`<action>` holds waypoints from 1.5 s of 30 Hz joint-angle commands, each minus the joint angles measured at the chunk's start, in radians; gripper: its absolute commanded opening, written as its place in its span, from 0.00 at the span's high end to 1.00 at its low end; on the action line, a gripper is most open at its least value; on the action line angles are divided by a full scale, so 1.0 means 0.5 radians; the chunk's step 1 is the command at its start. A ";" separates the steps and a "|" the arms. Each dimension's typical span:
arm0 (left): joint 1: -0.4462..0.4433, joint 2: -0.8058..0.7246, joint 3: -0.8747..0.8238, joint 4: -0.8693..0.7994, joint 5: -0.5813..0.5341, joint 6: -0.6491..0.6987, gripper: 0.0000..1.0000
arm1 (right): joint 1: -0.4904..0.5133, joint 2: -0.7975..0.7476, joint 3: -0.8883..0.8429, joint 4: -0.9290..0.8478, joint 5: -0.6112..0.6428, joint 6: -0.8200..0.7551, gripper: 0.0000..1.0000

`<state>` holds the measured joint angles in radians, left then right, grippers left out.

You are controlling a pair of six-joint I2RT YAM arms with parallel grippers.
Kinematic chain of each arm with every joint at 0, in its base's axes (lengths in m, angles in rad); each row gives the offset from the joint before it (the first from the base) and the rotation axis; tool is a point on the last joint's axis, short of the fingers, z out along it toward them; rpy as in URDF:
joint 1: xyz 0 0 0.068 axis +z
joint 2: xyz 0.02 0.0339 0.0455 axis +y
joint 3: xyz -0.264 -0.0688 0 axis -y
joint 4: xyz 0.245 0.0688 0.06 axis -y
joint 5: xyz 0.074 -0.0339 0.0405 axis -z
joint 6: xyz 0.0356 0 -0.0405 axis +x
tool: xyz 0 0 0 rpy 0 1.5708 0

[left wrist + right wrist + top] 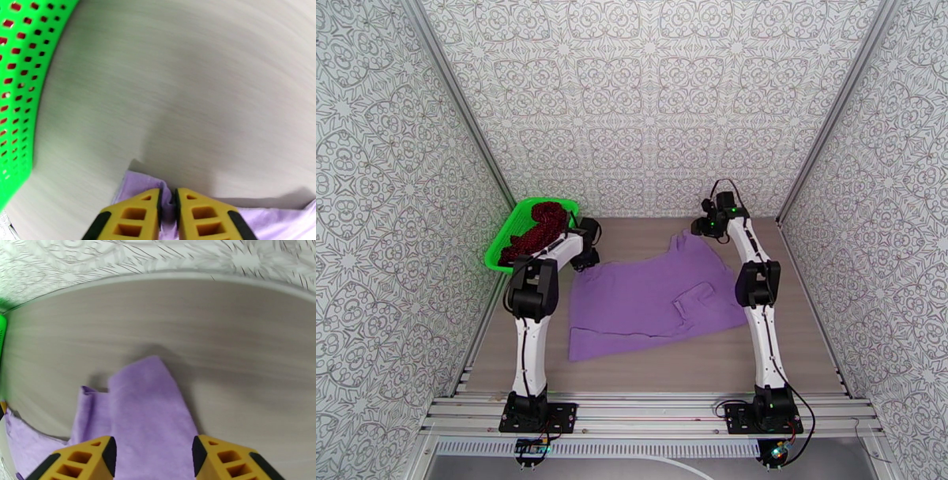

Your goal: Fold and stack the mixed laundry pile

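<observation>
The lavender T-shirt (648, 304) lies spread flat on the table between the two arms. My left gripper (586, 256) is down at its far left corner. In the left wrist view the yellow fingers (138, 209) stand almost together, with a fold of the T-shirt (142, 183) pinched between them, so the gripper (168, 194) is shut on it. My right gripper (705, 229) hovers at the shirt's far right part. There its jaws (154, 445) stand open over a purple flap (146, 409). The dark red speckled garment (537, 229) lies heaped in the green basket (499, 251).
The green mesh basket (23, 79) stands just left of my left gripper, by the left wall. Patterned walls enclose the table at the back and on both sides. Bare wooden tabletop (197, 327) runs between the shirt and the back wall.
</observation>
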<state>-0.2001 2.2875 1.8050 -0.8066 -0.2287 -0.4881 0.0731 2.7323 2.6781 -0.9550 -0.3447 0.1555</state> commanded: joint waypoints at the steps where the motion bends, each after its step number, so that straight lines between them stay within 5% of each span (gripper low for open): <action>1: -0.034 0.047 0.007 -0.013 0.097 0.040 0.83 | 0.026 0.060 0.063 -0.090 0.062 0.192 0.45; 12: -0.057 -0.012 -0.063 0.038 0.141 0.044 0.83 | 0.050 0.243 0.066 -0.242 0.103 0.452 0.66; 17: -0.051 -0.050 -0.117 0.070 0.139 0.050 0.86 | 0.050 0.169 0.000 -0.215 0.201 0.480 1.00; 21: -0.027 -0.094 -0.171 0.100 0.123 0.044 1.00 | 0.027 0.027 -0.117 -0.147 0.259 0.505 1.00; 36: 0.013 -0.290 -0.318 0.270 0.231 0.126 1.00 | -0.029 -0.695 -1.022 0.083 0.636 0.550 1.00; 42: -0.032 -0.265 -0.313 0.289 0.246 0.125 1.00 | -0.039 -0.766 -1.136 0.183 0.456 0.527 1.00; 45: -0.042 -0.268 -0.315 0.294 0.245 0.125 1.00 | -0.039 -0.726 -1.005 0.126 0.411 0.500 0.73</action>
<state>-0.2146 2.1727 1.6527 -0.6819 -0.1238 -0.4400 0.0608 2.3596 2.1178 -0.8974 -0.1066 0.4232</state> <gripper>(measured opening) 0.034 0.188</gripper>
